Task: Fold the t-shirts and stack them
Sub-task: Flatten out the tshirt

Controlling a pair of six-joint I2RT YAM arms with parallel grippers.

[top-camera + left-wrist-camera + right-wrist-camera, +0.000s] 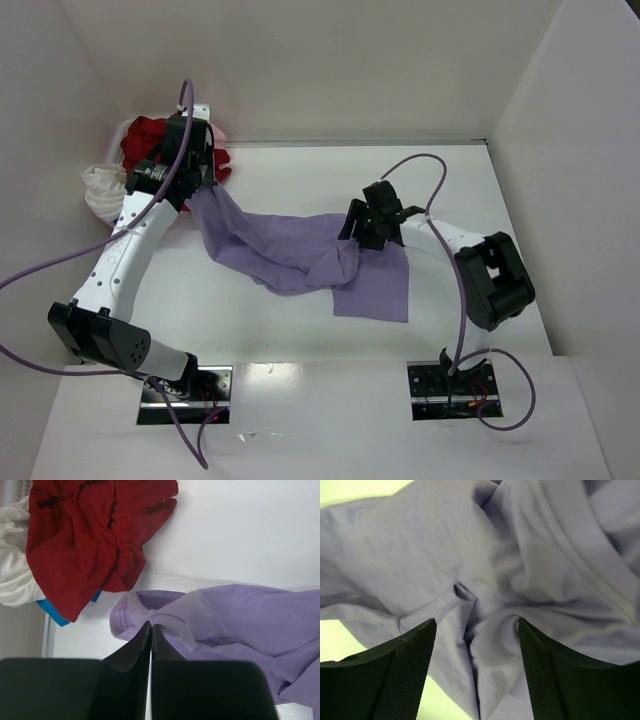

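- Broadly, the white table (480, 200) carries everything; most of the cloth sits towards its far-left corner and middle.
- The lavender-purple soft cloth t-shirt (290, 250) lies rumpled, one end lifted near the far-left corner, the other spread flat near the middle. Its long axis runs slantwise from far-left towards near-right.
- It should handle as light, limp and grippy rather than slippery. It will sag and bunch wherever unsupported, so hems, shoulders or a seam edge are the sounder places to take hold, not a mid-panel wrinkle.
- The bright red crumpled t-shirt (150, 135) and the white bunched t-shirt (100, 190) are heaped in the far-left corner, touching each other, unfolded.
- The right gripper (476, 622) hangs over the lavender shirt's bunched middle, fingers spread wide with a ridge of cloth between them, not pinched.
- The left gripper (151, 626) has its fingers pressed together on a fold at the shirt's far-left end.
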